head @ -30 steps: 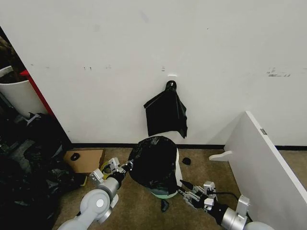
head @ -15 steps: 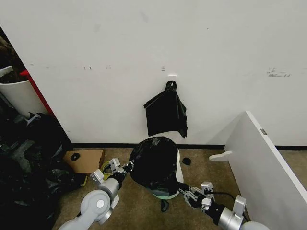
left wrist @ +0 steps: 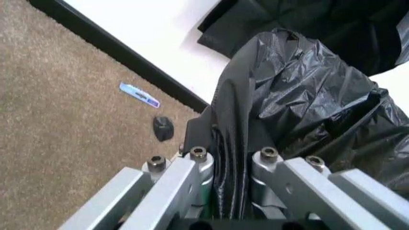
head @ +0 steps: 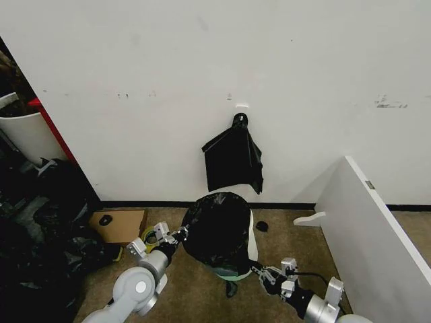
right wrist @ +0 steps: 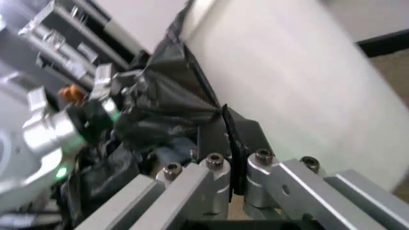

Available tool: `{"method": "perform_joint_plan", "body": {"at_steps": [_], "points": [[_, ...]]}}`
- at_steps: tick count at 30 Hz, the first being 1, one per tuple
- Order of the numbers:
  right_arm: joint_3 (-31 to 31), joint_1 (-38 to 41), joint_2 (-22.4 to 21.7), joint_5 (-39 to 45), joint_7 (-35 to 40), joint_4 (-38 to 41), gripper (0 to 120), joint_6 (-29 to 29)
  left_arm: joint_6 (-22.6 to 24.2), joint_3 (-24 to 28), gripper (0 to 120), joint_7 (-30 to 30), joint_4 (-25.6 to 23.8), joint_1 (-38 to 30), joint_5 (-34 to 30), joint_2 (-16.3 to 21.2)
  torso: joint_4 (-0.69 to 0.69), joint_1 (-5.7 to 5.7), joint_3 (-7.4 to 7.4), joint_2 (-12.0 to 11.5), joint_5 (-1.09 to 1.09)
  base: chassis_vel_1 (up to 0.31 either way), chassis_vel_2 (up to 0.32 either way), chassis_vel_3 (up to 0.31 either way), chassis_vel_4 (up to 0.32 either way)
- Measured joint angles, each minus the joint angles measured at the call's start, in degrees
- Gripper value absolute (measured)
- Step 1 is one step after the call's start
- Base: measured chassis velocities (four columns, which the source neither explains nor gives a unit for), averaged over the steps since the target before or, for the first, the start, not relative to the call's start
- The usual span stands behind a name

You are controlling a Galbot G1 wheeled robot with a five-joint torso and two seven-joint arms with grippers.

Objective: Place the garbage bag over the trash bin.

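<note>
While both claws pinch the bag, the step in hand looks like drawing its hem down the bin, so pull evenly on both sides or the thin film may tear or ride back up. Left claw is closed on a bunched pleat of film at the bag's left flank; in the left wrist view the pleat runs straight between its fingers. Right claw is low at the bin's right side, clamped on a dark fold of bag edge. Bag: glossy, crinkled, loose, sheathing most of the bin just beyond both claws. Bin: smooth cream wall, round, pale green base below the film. Farther off, a flat black bunch hangs on the wall.
</note>
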Motion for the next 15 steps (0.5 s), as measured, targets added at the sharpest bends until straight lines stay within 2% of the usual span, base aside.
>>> {"method": "perform_joint_plan", "body": {"at_steps": [8,15], "points": [[-1.24,0.13,0.08,-2.41,4.2,-2.16,0,0.17,-0.15,-0.17,4,-0.06,-0.02,-0.43,-0.37,-0.02,0.0,0.0,0.0,0.0,0.0,0.0,0.0,0.0,0.0],[-3.41,-0.75,0.2,-7.89,2.83,-2.07,0,1.85,-0.21,-0.19,4,-0.07,0.04,-0.5,-0.39,-0.1,0.0,0.0,0.0,0.0,0.0,0.0,0.0,0.0,0.0]]}}
